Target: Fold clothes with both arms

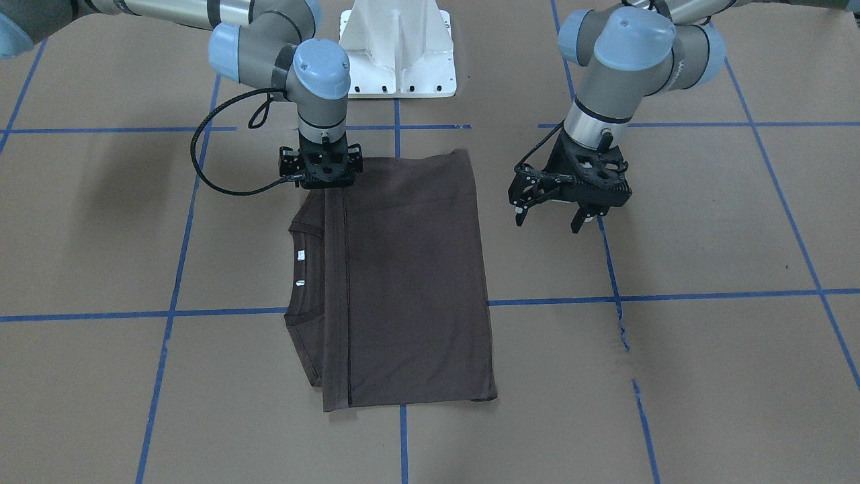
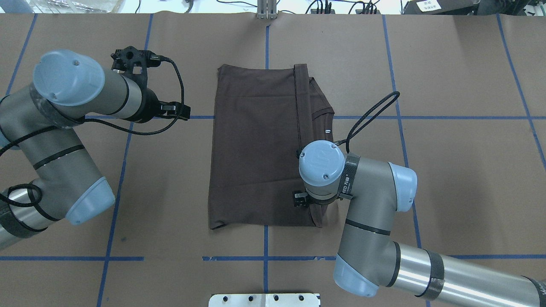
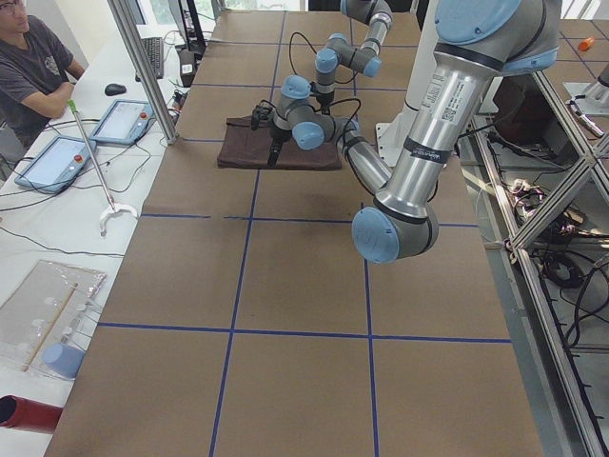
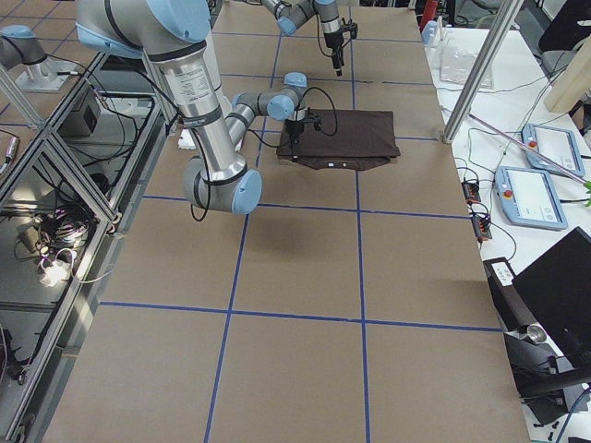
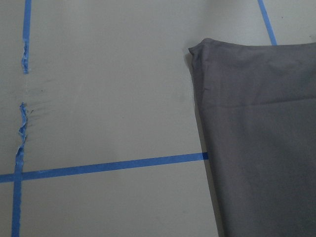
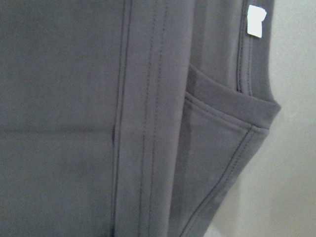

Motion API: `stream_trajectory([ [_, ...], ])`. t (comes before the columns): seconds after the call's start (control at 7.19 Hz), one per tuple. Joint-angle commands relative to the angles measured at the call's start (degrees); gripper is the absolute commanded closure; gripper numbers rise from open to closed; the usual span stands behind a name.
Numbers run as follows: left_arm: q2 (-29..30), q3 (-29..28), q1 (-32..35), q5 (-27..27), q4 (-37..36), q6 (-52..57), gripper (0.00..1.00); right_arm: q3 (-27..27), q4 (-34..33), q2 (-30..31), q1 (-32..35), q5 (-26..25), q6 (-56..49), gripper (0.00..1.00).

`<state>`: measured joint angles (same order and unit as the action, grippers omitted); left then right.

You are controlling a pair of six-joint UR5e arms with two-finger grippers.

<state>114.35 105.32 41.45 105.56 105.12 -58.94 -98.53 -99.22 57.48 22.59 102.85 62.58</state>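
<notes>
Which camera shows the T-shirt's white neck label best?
The right wrist view: the label sits large and plain by the collar. The front-facing and overhead views show only a tiny white speck; the left wrist view shows just the shirt edge; the side views are too distant to tell.

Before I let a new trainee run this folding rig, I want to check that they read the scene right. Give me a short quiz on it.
1. True or false: the left gripper touches the T-shirt.
2. Which one is at the T-shirt's edge? A the left gripper, B the right gripper, C both.
3. Fill in: the collar lies on the robot's ____ side.
Key: 1 false, it hangs open over bare table; 2 B; 3 right.
</notes>
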Motion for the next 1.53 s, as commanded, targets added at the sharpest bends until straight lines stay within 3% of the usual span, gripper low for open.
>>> stream_trajectory([
  [0.0,0.08,-0.03,-0.06,0.0,0.0,-0.12,0.0,-0.08,-1.32,0.0,0.0,0.07,0.0,0.0],
  [0.97,0.17,-0.03,-0.06,0.0,0.0,-0.38,0.0,-1.75,-3.79,2.63,2.63,0.15,-0.26,0.0],
  [1.39,0.26,0.15,-1.2,0.0,0.18,-2.05,0.0,-8.94,-3.96,10.98,5.0,-0.2,-7.36,0.0],
])
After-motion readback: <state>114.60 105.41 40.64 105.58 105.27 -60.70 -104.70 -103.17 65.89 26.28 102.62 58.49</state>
